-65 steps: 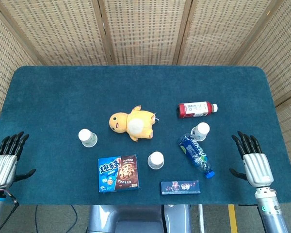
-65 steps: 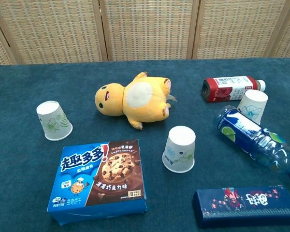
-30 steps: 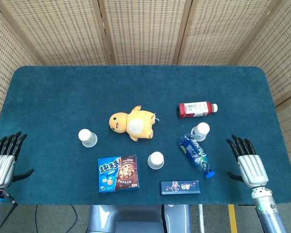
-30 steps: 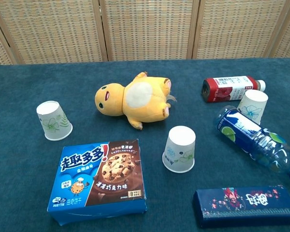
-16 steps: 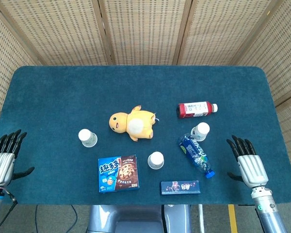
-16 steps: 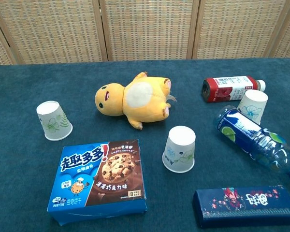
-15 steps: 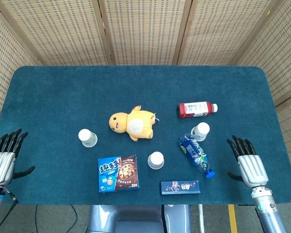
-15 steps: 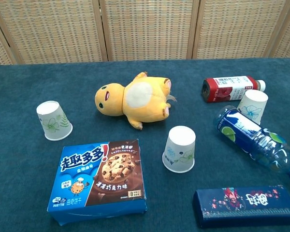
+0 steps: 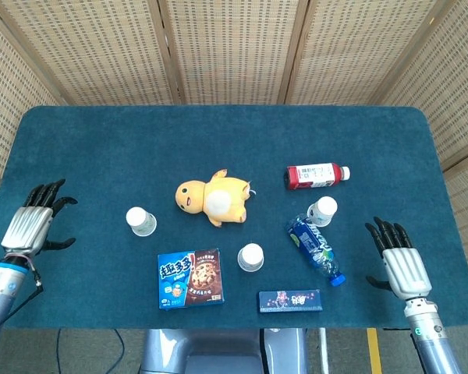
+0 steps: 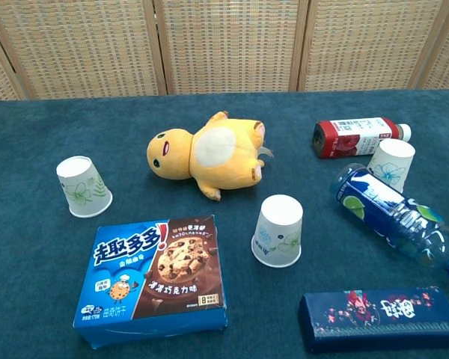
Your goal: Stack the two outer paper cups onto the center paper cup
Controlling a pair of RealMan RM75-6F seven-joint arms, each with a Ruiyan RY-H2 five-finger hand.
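Three white paper cups stand upside down on the blue table. The left cup (image 9: 141,221) (image 10: 83,186) is by the cookie box, the center cup (image 9: 250,257) (image 10: 278,231) sits near the front, and the right cup (image 9: 323,210) (image 10: 391,164) stands between two lying bottles. My left hand (image 9: 36,222) hovers open at the left table edge, well left of the left cup. At the right edge my right hand (image 9: 399,261) is open too, fingers spread, apart from the right cup. Neither hand shows in the chest view.
A yellow plush toy (image 9: 213,196) lies behind the cups. A cookie box (image 9: 189,278), a dark flat box (image 9: 289,300), a blue bottle (image 9: 316,249) and a red bottle (image 9: 316,176) lie around them. A wicker screen stands behind the table.
My left hand has moved inward over the left table edge. The right hand has barely shifted. The cups have not moved.
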